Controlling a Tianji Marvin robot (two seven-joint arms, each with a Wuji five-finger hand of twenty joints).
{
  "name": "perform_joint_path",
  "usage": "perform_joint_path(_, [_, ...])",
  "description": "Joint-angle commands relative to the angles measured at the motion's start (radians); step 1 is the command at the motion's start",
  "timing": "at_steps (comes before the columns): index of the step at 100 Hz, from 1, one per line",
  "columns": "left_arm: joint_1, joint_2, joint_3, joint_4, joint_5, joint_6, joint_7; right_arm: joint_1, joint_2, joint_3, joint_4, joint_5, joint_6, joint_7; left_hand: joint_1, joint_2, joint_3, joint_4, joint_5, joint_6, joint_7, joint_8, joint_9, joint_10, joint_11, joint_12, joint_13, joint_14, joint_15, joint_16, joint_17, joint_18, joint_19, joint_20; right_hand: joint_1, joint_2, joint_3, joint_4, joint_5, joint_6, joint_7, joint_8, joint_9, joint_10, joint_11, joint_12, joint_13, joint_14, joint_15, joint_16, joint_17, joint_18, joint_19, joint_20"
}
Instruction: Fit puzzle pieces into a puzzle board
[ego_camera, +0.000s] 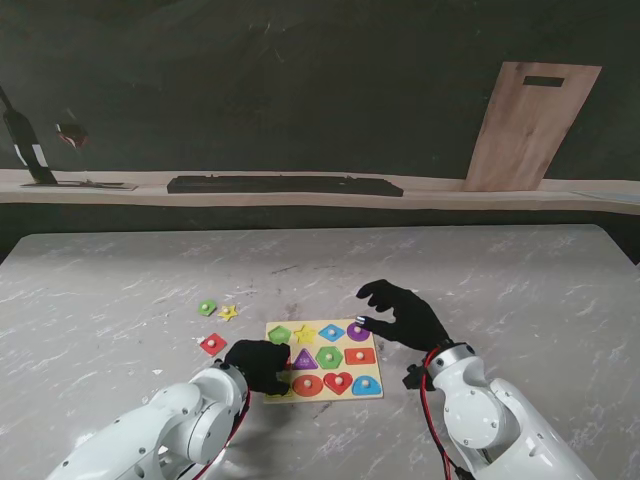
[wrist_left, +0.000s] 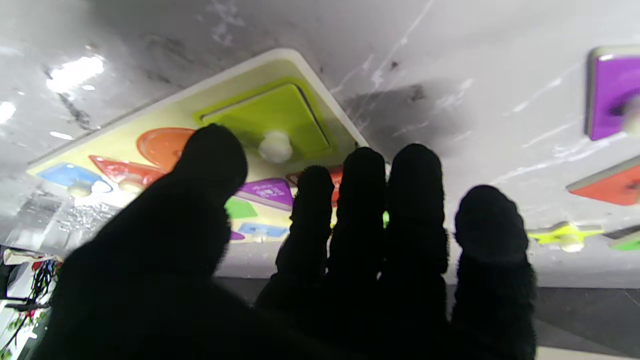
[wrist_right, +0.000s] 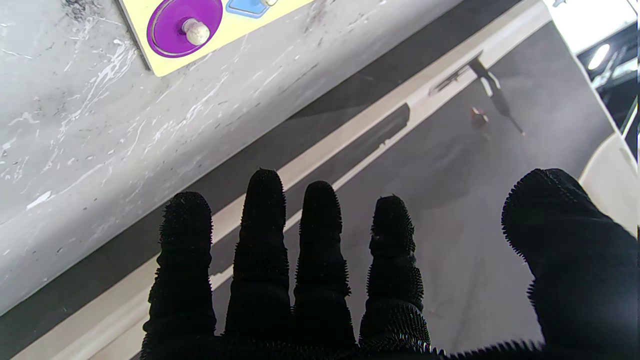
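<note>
The yellow puzzle board (ego_camera: 322, 345) lies on the marble table with several coloured knob pieces seated in it. My left hand (ego_camera: 258, 364) rests over the board's near left corner, fingers (wrist_left: 360, 200) stretched out and thumb apart. A yellow-green trapezoid piece (wrist_left: 272, 117) sits in that corner, its white knob between thumb and index finger, not gripped. My right hand (ego_camera: 400, 314) hovers by the far right corner, fingers (wrist_right: 320, 235) spread and holding nothing. The purple round piece (wrist_right: 184, 26) is seated there. Loose pieces lie left of the board: green (ego_camera: 207, 307), yellow star (ego_camera: 228, 313), red (ego_camera: 212, 344).
The left wrist view also shows a loose purple piece (wrist_left: 612, 95) on the table, hidden from the stand's camera. A shelf at the back carries a long black bar (ego_camera: 285, 185), a leaning wooden board (ego_camera: 530, 125) and a bottle (ego_camera: 25, 145).
</note>
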Motion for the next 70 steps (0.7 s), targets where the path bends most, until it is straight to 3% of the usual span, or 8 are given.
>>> perform_joint_path(1, [0.023, -0.005, -0.011, -0.002, 0.016, 0.003, 0.041, -0.006, -0.004, -0.003, -0.005, -0.002, -0.003, -0.001, -0.033, 0.018, -0.026, 0.04, -0.049, 0.028, -0.024, 0.0, -0.014, 0.018, 0.035, -0.005, -0.029, 0.025, -0.002, 0.016, -0.006, 0.019, 0.0, 0.02, -0.03, 0.022, -0.017, 0.041, 0.0, -0.03, -0.019, 0.01, 0.01, -0.025, 0.0, 0.004, 0.018, -0.019, 0.012, 0.007, -0.008, 0.007, 0.005, 0.02])
perform_joint_path(36, [0.09, -0.012, -0.129, -0.039, 0.03, -0.062, 0.105, 0.006, -0.005, -0.017, 0.004, 0.006, 0.001, 0.007, -0.02, 0.134, -0.255, 0.043, -0.035, 0.028, -0.131, -0.117, -0.04, 0.022, 0.006, -0.016, -0.081, 0.042, -0.053, 0.002, -0.073, 0.018, -0.053, 0.016, -0.031, 0.023, -0.02, 0.041, 0.004, -0.028, -0.018, 0.011, 0.01, -0.026, 0.0, 0.004, 0.017, -0.018, 0.012, 0.008, -0.008, 0.007, 0.005, 0.019])
perform_joint_path(50, [0.116, -0.016, -0.183, -0.052, 0.028, -0.078, 0.13, 0.013, -0.004, -0.026, 0.008, 0.009, 0.002, 0.013, 0.05, 0.179, -0.363, 0.057, -0.035, 0.019, -0.211, -0.177, -0.118, 0.056, -0.11, -0.08, -0.167, 0.067, -0.136, 0.002, -0.166, 0.017, -0.125, 0.006, -0.031, 0.023, -0.02, 0.041, 0.005, -0.029, -0.019, 0.011, 0.011, -0.025, 0.001, 0.004, 0.016, -0.018, 0.015, 0.009, -0.008, 0.007, 0.005, 0.019])
perform_joint_path(70, [0.164, -0.011, -0.3, -0.071, 0.046, -0.181, 0.134, 0.028, -0.003, -0.048, 0.015, 0.013, 0.011, 0.027, 0.097, 0.19, -0.397, 0.066, -0.018, 0.005, -0.332, -0.251, -0.266, 0.074, -0.299, -0.232, -0.303, 0.063, -0.285, -0.03, -0.304, -0.005, -0.21, -0.028, -0.034, 0.024, -0.022, 0.04, 0.002, -0.033, -0.021, 0.01, 0.008, -0.025, 0.0, 0.004, 0.015, -0.016, 0.02, 0.013, -0.01, 0.007, 0.005, 0.019])
